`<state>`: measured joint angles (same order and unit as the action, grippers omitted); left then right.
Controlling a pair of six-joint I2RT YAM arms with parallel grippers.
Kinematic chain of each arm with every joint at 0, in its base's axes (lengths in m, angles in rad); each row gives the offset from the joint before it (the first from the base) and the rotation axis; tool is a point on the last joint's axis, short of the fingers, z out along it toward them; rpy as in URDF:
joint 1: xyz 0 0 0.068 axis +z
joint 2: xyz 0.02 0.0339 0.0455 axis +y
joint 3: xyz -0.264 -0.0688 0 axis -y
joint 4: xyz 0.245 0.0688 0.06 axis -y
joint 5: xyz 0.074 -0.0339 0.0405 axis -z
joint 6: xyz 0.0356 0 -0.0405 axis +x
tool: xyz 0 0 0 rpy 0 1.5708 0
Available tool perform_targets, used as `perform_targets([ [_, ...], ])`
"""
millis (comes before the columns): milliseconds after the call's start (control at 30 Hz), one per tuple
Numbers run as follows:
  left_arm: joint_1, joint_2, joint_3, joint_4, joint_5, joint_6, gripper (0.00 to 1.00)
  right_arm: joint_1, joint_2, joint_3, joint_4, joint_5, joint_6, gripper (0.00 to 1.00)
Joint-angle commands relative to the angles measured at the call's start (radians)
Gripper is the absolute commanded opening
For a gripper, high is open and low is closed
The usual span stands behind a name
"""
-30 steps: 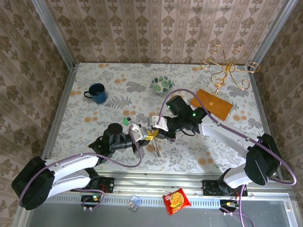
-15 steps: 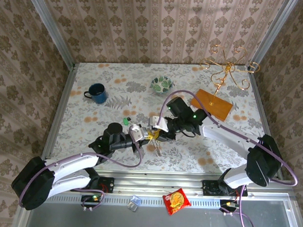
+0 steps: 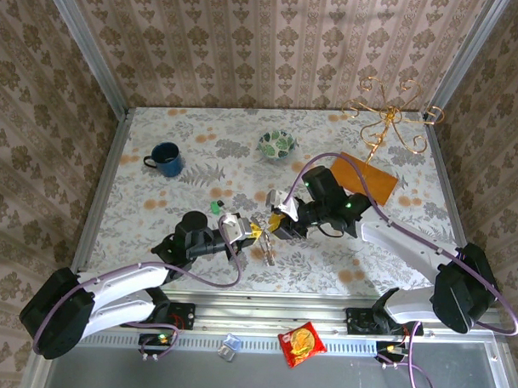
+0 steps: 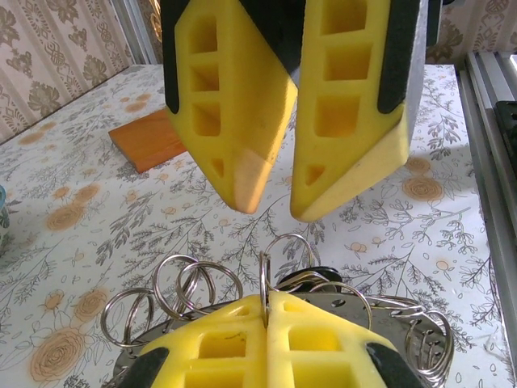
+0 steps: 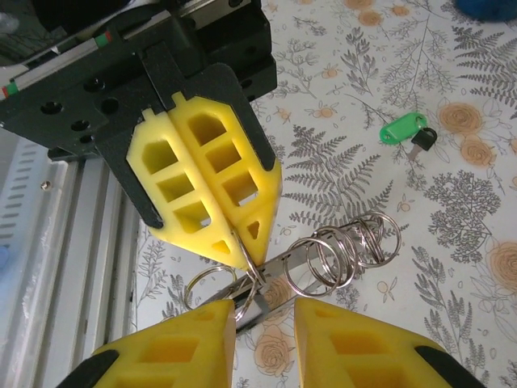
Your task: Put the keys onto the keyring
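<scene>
Keys: a bunch of silver rings on a flat silver strip (image 3: 265,250), near the middle of the table, hanging from the left gripper.
Which way: in the top view the long side runs from the gripper tips toward the near edge. I cannot tell if the low end touches the table.
Left gripper (image 3: 251,231): jaws pressed together on one thin ring of the keys.
Right gripper (image 3: 278,222): jaws apart, with nothing between them. Its tips face the left gripper's tips, just beside them.
Green tag (image 3: 216,207): flat on the table, left of the grippers and apart from the keys. A small dark piece (image 5: 422,139) touches one end.
Table (image 3: 325,264): a cloth with leaves and orange flowers.
On it: a blue mug (image 3: 165,158) at the far left, a bowl (image 3: 278,144) at the back, and an orange board (image 3: 362,176) and a gold wire stand (image 3: 385,113) at the back right.
Room: patterned walls (image 3: 247,49) on three sides. A red snack packet (image 3: 301,343) lies by the metal rail (image 3: 238,317).
</scene>
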<state>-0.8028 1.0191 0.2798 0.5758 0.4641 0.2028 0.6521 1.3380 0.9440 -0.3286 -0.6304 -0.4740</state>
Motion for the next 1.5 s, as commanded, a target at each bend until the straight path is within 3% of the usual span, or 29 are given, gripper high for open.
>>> perform_targets([
  [0, 0.005, -0.007, -0.006, 0.055, 0.005, -0.007, 0.0, 0.001, 0.007, 0.0, 0.012, -0.055, 0.024, 0.27],
  [333, 0.005, 0.001, 0.0, 0.062, 0.005, -0.006, 0.0, 0.002, 0.047, 0.021, -0.012, -0.063, 0.054, 0.21],
  [567, 0.005, 0.004, -0.002, 0.07, 0.006, -0.005, 0.0, 0.0, 0.081, 0.031, -0.026, -0.072, 0.052, 0.0],
  [967, 0.004, 0.038, -0.011, 0.141, 0.029, -0.011, 0.0, -0.002, 0.147, 0.036, -0.006, -0.1, 0.064, 0.0],
  [1167, 0.004, 0.04, -0.02, 0.152, 0.028, -0.017, 0.0, -0.014, 0.065, -0.041, 0.101, -0.101, 0.075, 0.23],
  [1467, 0.007, 0.044, -0.035, 0.191, 0.063, -0.044, 0.0, -0.015, -0.016, -0.13, 0.238, -0.111, 0.034, 0.27],
])
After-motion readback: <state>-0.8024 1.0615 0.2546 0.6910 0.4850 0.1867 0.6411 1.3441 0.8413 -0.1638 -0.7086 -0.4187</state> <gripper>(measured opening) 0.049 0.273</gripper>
